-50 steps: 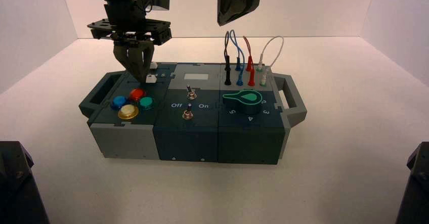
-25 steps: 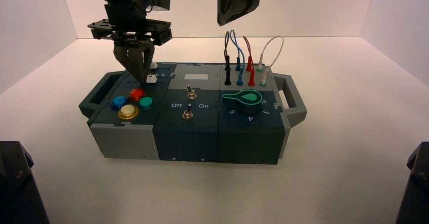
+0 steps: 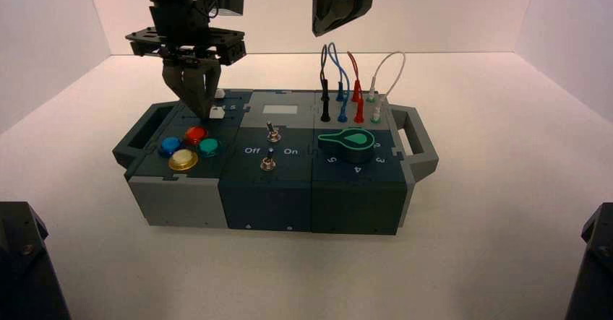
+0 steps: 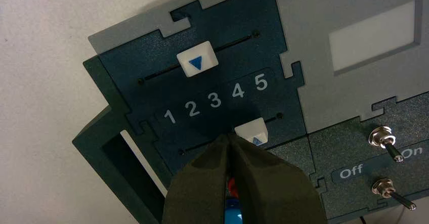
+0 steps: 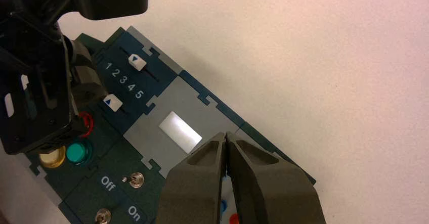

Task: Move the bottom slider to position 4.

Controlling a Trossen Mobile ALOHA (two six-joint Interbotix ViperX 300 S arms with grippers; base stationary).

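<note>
Teal and grey, the box sits on a white floor with a handle at each end. Its right section carries a green dial and, behind it, a row of plugged wires in black, blue, red and white. The middle section has a pale window and two silver toggles either side of the Off/On lettering. The near left corner holds four buttons: blue, red, green and yellow. Behind them lie two slotted tracks with a row of numerals 1 to 5 between them. The top slider sits over the 2–3 stretch. The bottom slider is a small white cube with a blue arrow, and it stands just below the 4, leaning a touch toward the 5. The left gripper hangs over this corner, fingers pressed together with nothing between them. Their joined tips rest just beside the bottom slider on its low-number side, and I cannot tell if they touch it. The dark fingers cover part of the lower track and most of the buttons from the wrist camera. The right gripper hangs high above the wires, also closed and empty.
</note>
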